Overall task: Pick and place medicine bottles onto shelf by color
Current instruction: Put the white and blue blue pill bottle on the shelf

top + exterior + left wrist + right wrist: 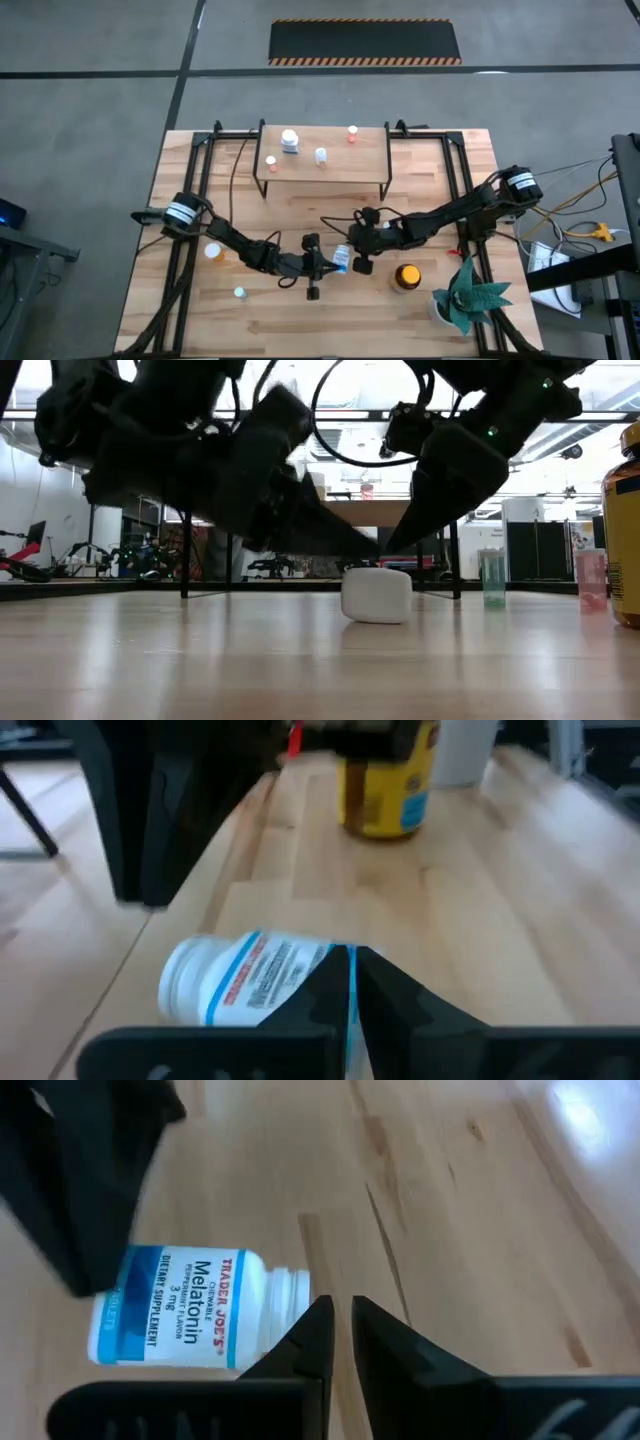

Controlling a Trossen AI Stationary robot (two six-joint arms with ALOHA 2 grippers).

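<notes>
Sorting stands partly done, with the shelf (pixel 322 170) as landmark: on its board are a white bottle with a dark label (pixel 289 141) toward one end, a small pale vial (pixel 320 155) near the middle, a white-capped red vial (pixel 352 132) toward the other end, and a further small vial (pixel 270 161) at the front edge. Left on the tabletop, all in front of the shelf: a white-capped orange vial (pixel 213 251) well off to the left arm's side, a pale-blue vial (pixel 240 293) farther out still, the amber bottle with yellow label (pixel 406 277) on the right arm's side next to the green plant (pixel 468 296), and the white bottle with blue label (pixel 341 259) lying on its side straight out from the shelf's middle. That fallen bottle lies between the two claws. The left gripper (pixel 322 265) has its fingers pressed together with nothing between them; the bottle (pixel 245 978) lies just beside its tips, seemingly not held. The right gripper (pixel 358 243) shows its fingers nearly together, a thin gap only, gripping nothing; the bottle (pixel 185 1307) lies just to the side of its tips, neck toward them. Judged: roughly half remains.
</notes>
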